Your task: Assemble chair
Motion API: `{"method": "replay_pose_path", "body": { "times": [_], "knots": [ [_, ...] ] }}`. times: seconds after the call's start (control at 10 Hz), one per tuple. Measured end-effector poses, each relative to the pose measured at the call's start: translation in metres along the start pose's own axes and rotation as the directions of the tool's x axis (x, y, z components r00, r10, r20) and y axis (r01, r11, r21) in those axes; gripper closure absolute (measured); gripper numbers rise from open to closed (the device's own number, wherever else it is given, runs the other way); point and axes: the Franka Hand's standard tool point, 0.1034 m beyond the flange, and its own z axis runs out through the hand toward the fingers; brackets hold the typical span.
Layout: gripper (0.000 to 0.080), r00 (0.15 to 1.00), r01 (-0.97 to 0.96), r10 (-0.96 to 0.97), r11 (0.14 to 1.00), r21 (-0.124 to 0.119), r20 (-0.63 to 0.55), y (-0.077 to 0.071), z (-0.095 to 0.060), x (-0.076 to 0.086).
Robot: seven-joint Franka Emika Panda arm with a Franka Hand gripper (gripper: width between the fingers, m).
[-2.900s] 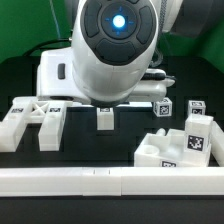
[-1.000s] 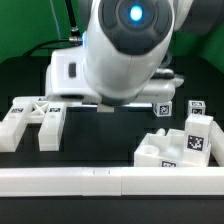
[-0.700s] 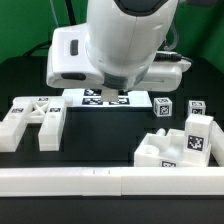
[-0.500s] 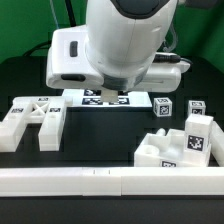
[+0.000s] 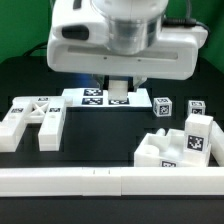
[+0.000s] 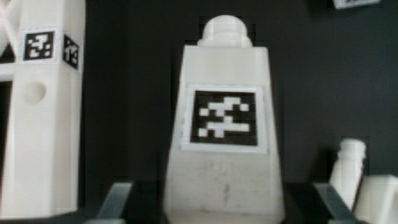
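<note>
Tagged white chair parts spread over the black table.

A peg-tipped block (image 6: 222, 110), narrowing to a rounded peg and bearing one square tag on its face, sits clamped at a tilt in the gripper (image 5: 118, 93) near the table's middle. A forked piece (image 5: 35, 122) lies flat at the exterior view's left, prongs toward the camera and tags on top. A small cube (image 5: 163, 108) and a second cube (image 5: 196, 107) stand near each other, apart, toward the right. A stepped blocky piece (image 5: 185, 147) rests front right, showing tags.
</note>
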Motion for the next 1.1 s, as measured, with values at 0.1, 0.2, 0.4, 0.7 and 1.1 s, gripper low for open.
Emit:
{"method": "replay_pose_path", "body": {
  "times": [0.1, 0.2, 0.4, 0.7, 1.1],
  "knots": [
    [0.0509, 0.994, 0.006, -0.006, 1.0, 0.003, -0.112, -0.001, -0.001, 0.011],
    [0.0509, 0.98, 0.009, -0.007, 1.0, 0.008, -0.197, -0.002, -0.001, 0.012],
    [0.0509, 0.941, 0.011, -0.006, 1.0, 0.014, -0.338, -0.003, -0.003, 0.016],
    [0.0509, 0.85, 0.018, -0.001, 1.0, 0.026, -0.527, -0.016, -0.029, 0.024],
    [0.0509, 0.675, 0.028, -0.003, 0.999, 0.022, -0.738, -0.019, -0.046, 0.035]
  ]
}}
